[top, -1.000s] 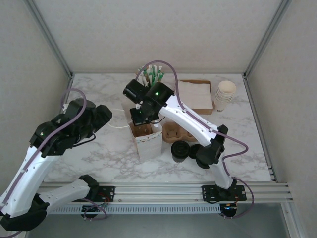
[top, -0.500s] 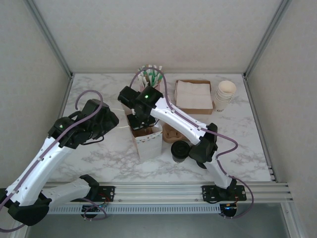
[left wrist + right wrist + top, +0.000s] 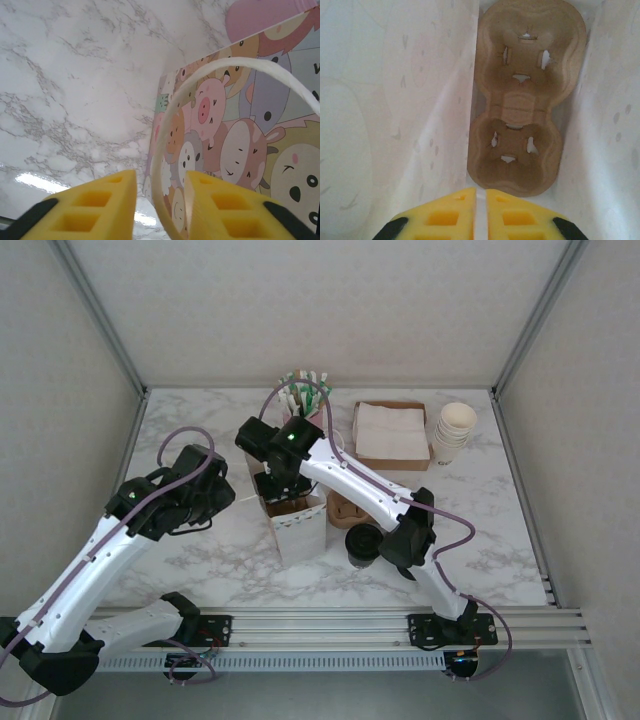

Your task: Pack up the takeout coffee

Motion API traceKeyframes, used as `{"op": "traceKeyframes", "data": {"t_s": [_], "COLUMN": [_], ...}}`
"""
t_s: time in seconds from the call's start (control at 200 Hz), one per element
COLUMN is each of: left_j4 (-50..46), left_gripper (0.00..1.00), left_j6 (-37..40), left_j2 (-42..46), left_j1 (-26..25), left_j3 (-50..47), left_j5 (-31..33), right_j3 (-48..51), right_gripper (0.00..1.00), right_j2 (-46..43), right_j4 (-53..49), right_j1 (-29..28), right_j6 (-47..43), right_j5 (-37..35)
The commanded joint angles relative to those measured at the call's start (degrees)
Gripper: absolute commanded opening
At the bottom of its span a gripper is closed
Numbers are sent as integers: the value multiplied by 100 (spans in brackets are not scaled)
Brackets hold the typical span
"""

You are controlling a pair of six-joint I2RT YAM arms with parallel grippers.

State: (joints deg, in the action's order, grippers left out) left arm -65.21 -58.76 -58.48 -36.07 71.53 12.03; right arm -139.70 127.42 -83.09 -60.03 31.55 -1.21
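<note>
**In the Bag: Clearing the Carrier Before Loading the Cup**

At the centre of the marble-patterned counter [image 3: 200, 420] stands the white paper bag with cartoon-animal print [image 3: 298, 528]. The brown moulded-pulp two-cup carrier [image 3: 520, 100] lies flat on the bag's floor, and nothing is gripping it.

1. Right pincer [image 3: 481, 192]: it hangs inside the bag mouth above the carrier. The fingers are barely parted by a thin slit and hold nothing. Lift it straight up and keep it centred, because the bag walls stand close on both sides and a sideways pull would likely drag them.
2. Left pincer [image 3: 160, 177]: it sits at 9 o'clock of the bag. The fingers stand apart around the white loop handle [image 3: 165, 150], which is not yet pinched. Close on the handle and hold it lightly to steady the bag. A hard tug could tip it.

Surroundings, read from the bag:
- 12 o'clock: holder of green-and-white straws [image 3: 305, 390], just behind the right arm.
- 1 o'clock: brown tray of white napkins [image 3: 388, 435].
- 2 o'clock: stack of white paper cups [image 3: 452, 432].
- 3 o'clock: a second brown pulp carrier [image 3: 345, 508], just beside the bag.
- 4 o'clock: dark-lidded takeout cup [image 3: 362, 542], near the right arm's elbow, which crowds the approach to it.
</note>
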Motion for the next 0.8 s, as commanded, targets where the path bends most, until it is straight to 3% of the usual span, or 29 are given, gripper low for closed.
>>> {"op": "traceKeyframes", "data": {"t_s": [0.0,0.28,0.796], "left_j4": [13,79,167], "left_gripper": [21,14,14], "left_j6": [-48,1,149], "left_j2": [71,49,-176], "left_j1": [-22,-22,-22], "left_j3": [-95,-96,115], "left_j5": [-43,-118,-361], "right_j3": [48,177,336], "right_gripper": [18,20,24], "right_j2": [59,99,186], "right_j4": [67,196,625], "right_j1": [9,83,171], "right_j6": [85,66,136], "right_j5": [87,-208,76]}}
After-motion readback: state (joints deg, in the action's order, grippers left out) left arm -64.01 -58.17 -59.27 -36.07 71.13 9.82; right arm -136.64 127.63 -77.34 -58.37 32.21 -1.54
